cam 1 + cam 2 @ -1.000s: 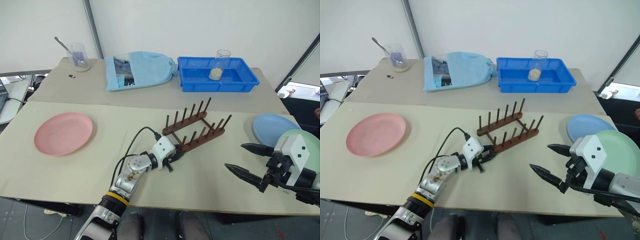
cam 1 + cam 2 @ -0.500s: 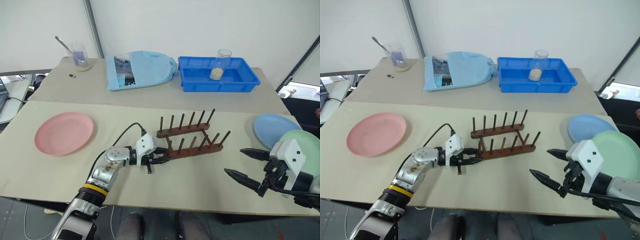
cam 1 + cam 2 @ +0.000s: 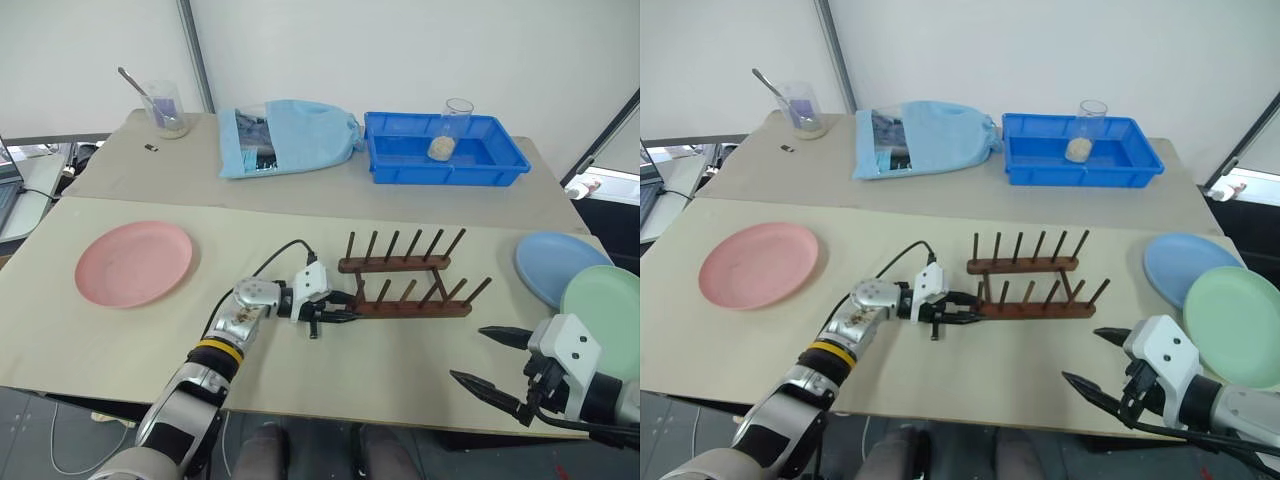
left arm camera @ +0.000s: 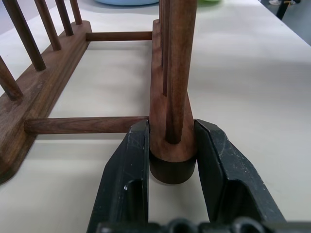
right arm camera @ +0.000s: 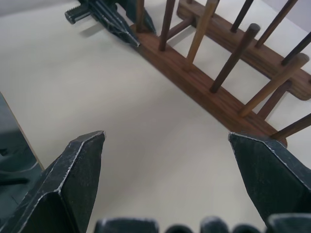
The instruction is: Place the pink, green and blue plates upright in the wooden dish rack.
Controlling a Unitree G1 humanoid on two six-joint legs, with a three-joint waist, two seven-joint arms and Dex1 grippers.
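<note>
The wooden dish rack stands mid-table, its two bars running along the table's front edge. My left gripper is shut on the left end of the rack's near bar, one finger on each side. The pink plate lies flat at the far left. At the right edge the blue plate lies flat, and the green plate overlaps its near side. My right gripper hovers open and empty near the front edge, right of the rack.
On the rear table stand a bright-blue tray holding a glass jar, a light-blue cloth bag and a beaker with a spoon. A cable loops from my left wrist.
The left gripper has swung the rack from a diagonal to parallel with the front edge. My right gripper has sunk and drawn back toward the front edge, still open.
</note>
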